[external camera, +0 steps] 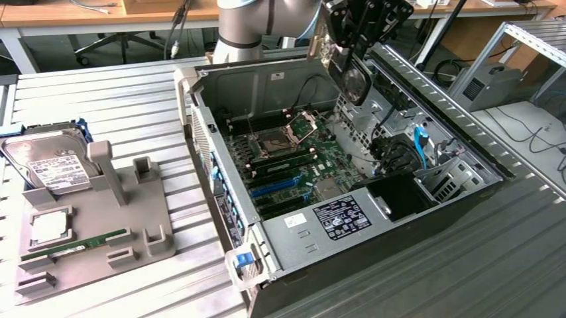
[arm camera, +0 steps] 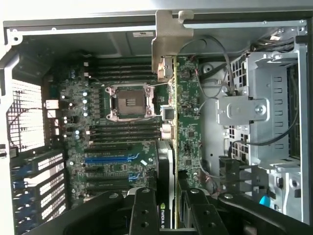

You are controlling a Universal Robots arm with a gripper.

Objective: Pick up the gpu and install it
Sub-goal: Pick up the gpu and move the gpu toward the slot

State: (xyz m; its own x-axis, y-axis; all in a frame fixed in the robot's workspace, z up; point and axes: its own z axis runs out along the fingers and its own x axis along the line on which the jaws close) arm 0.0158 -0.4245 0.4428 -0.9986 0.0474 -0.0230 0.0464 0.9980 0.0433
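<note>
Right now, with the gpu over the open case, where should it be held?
Hold the gpu by its upper edge, from above, fingers on the two flat faces, as the gripper has it. It hangs on edge, leaving the lower edge and metal bracket free to meet the motherboard.

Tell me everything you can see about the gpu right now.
The gpu is a thin, flat expansion card with a dark body, a round black fan and a silvery metal end bracket. The tool is shut on one end of it. The card hangs tilted in the air over the open computer case, above the motherboard. It appears to touch nothing but the tool and is not yet seated in a slot.
</note>
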